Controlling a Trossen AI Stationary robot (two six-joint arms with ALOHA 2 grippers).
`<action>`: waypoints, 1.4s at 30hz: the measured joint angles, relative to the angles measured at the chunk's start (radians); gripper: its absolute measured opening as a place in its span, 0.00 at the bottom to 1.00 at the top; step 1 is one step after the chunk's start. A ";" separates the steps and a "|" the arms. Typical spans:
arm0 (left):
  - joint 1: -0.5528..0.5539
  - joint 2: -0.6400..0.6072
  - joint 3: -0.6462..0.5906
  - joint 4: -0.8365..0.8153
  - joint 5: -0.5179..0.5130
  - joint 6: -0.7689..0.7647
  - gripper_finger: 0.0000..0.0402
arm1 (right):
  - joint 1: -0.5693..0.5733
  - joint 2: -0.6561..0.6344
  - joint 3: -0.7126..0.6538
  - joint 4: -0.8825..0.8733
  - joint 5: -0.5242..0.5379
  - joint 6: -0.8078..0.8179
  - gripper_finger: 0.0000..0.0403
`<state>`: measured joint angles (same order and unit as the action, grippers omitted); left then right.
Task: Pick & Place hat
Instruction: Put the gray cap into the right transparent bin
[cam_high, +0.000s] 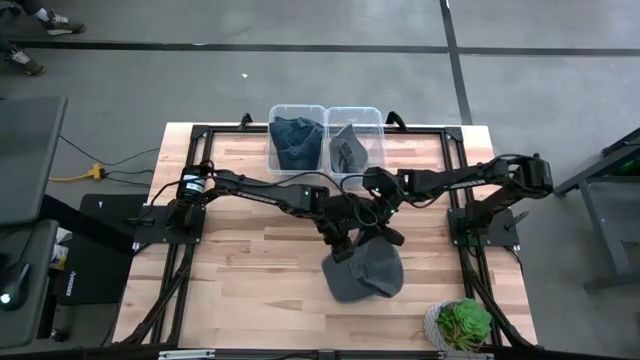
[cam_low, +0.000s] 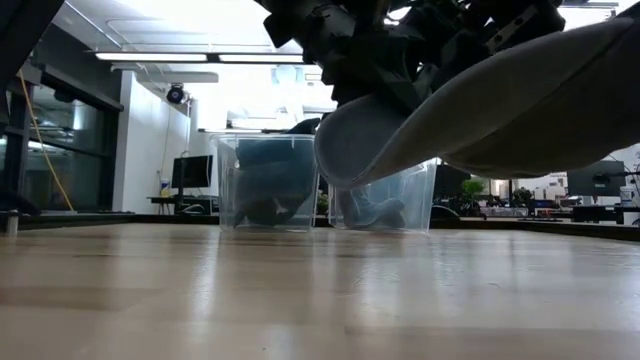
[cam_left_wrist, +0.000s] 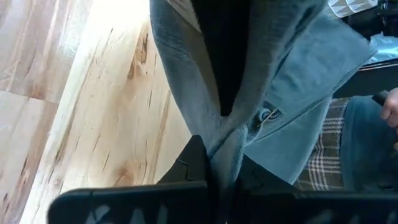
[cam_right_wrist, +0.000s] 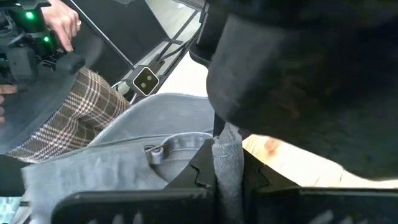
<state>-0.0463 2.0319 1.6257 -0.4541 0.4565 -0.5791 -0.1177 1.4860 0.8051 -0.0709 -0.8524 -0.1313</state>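
Observation:
A grey hat (cam_high: 365, 272) hangs between my two grippers over the near middle of the wooden table (cam_high: 250, 290). In the low view the hat (cam_low: 480, 100) is clear of the tabletop. My left gripper (cam_high: 342, 245) is shut on the hat's left part and shows from close in the left wrist view (cam_left_wrist: 221, 165). My right gripper (cam_high: 384, 233) is shut on its far right part and shows in the right wrist view (cam_right_wrist: 227, 163). Both arms reach in from the table's sides and meet above the hat. My left gripper pinches a fold of the hat's grey cloth (cam_left_wrist: 229, 144) between its two fingers, slanting down from the table's left. The hat hangs beyond the fingers, lifted clear of the table. My right gripper pinches a narrow bunched strip of the hat's edge (cam_right_wrist: 227, 148) between its two fingers, near a small metal buckle (cam_right_wrist: 152, 151). It slants down from the table's right. The cloth spreads away beyond the fingers, off the table.
Two clear bins stand at the table's far edge: the left bin (cam_high: 297, 140) holds dark blue cloth, the right bin (cam_high: 355, 138) a grey item. A potted plant (cam_high: 462, 322) sits at the near right corner. A person in plaid trousers (cam_right_wrist: 74, 118) is at the table's near side.

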 joint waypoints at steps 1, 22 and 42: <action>0.000 0.000 0.000 0.000 0.002 0.008 0.02 | 0.000 0.000 0.000 -0.003 -0.001 0.000 0.01; 0.054 -0.193 -0.001 -0.427 -0.290 0.083 0.59 | -0.013 -0.042 0.000 -0.164 0.114 0.000 0.01; 0.113 -0.501 -0.119 -0.546 -0.800 -0.054 0.53 | -0.291 -0.454 0.069 -0.102 0.207 0.266 0.01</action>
<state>0.0666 1.5305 1.5068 -1.0004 -0.3431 -0.6332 -0.4083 1.0320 0.8744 -0.1729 -0.6451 0.1350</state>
